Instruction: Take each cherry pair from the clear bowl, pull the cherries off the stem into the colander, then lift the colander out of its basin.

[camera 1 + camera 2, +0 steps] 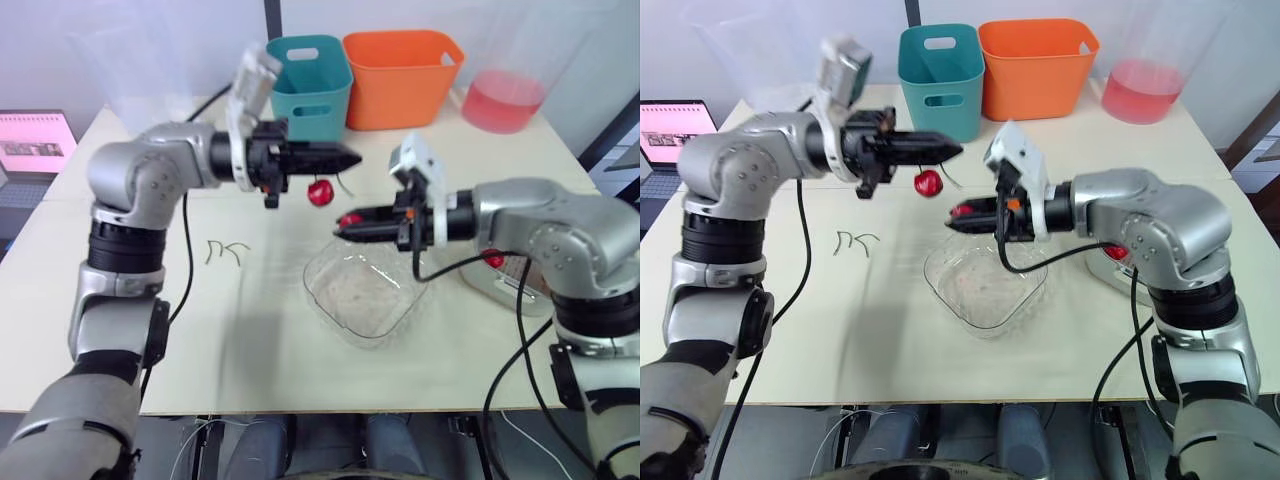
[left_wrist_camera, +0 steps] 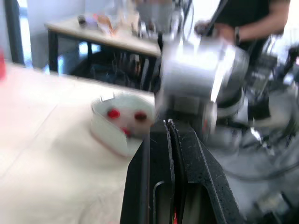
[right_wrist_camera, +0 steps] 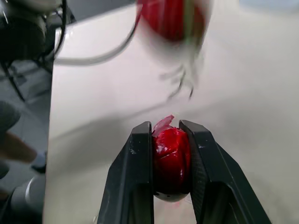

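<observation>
my left hand clenched the thin stem with one round red cherry dangling; my right hand gripped the other red cherry near the clear plastic bowl, which looked empty. white colander held cherries, not yet lifted.

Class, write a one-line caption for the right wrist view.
Right gripper clamps a red cherry above the pale table, a second cherry beyond.

Nothing legible anywhere. Rows of dark marks across the pink laptop screen, off the far left corner of the surface, too small to read as letters or numbers.
</observation>
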